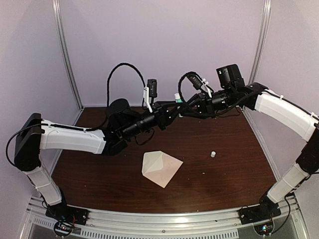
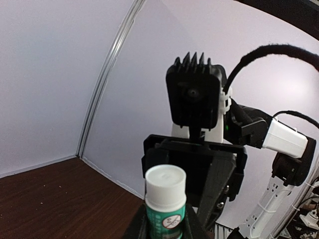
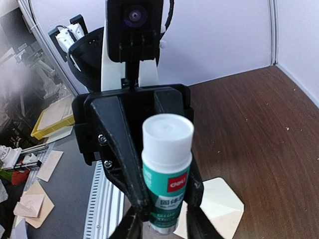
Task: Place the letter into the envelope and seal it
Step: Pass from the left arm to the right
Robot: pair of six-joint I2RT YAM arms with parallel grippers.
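A green glue stick (image 1: 176,96) with a white top stands upright in mid-air above the back of the table. My left gripper (image 2: 167,228) is shut on its green body (image 2: 166,219). My right gripper (image 3: 163,227) faces it from the other side. Its fingers (image 3: 197,225) closely flank the stick's lower end (image 3: 164,219), but whether they press on it does not show. The cream envelope (image 1: 160,168) lies flat on the brown table below, pointed flap showing; in the right wrist view the envelope (image 3: 222,199) is behind the stick. The letter does not show on its own.
A small white piece (image 1: 213,154) lies on the table (image 1: 99,174) to the right of the envelope. Pale walls with metal corner posts (image 1: 67,55) close in the back and sides. Both arms (image 1: 75,139) reach inward and meet high over the table's rear middle.
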